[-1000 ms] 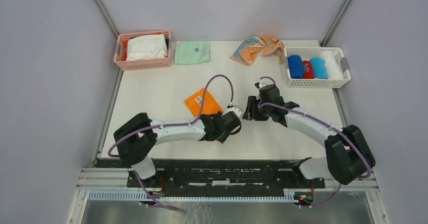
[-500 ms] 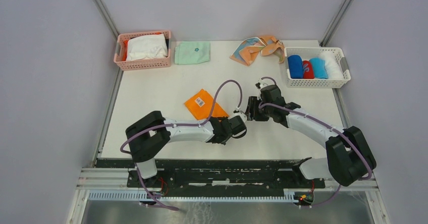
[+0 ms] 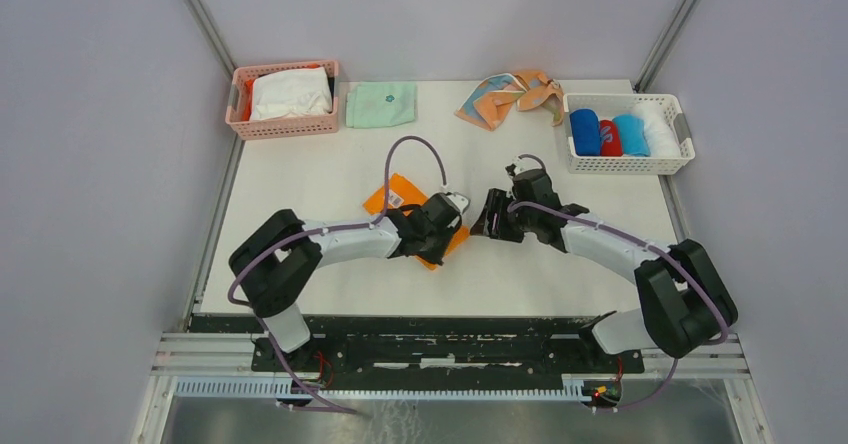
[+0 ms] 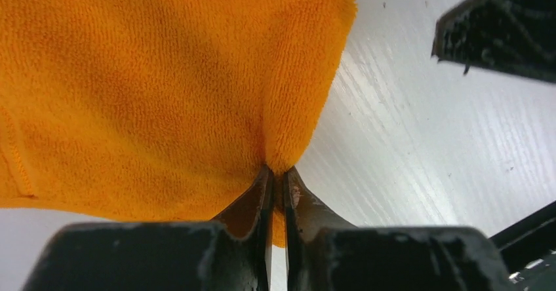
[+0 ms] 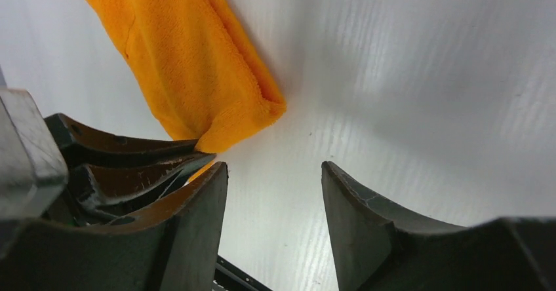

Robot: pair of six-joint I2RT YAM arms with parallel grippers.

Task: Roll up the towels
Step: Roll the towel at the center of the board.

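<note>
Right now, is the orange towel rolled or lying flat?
Flat, not rolled: the orange towel lies on the table, its edge pinched in the shut left gripper.

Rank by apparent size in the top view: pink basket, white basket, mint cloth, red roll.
1. Pink basket and white basket: about alike, not ranked.
2. Mint cloth.
3. Red roll.

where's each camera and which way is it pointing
Top external: above and behind the arm bases, looking down at the table; both arms show.
Left wrist: on the left wrist, looking along the left gripper, shut on the orange towel.
Right wrist: on the right wrist, looking past the open right gripper at that towel's corner.
Shared: all show the orange towel.
</note>
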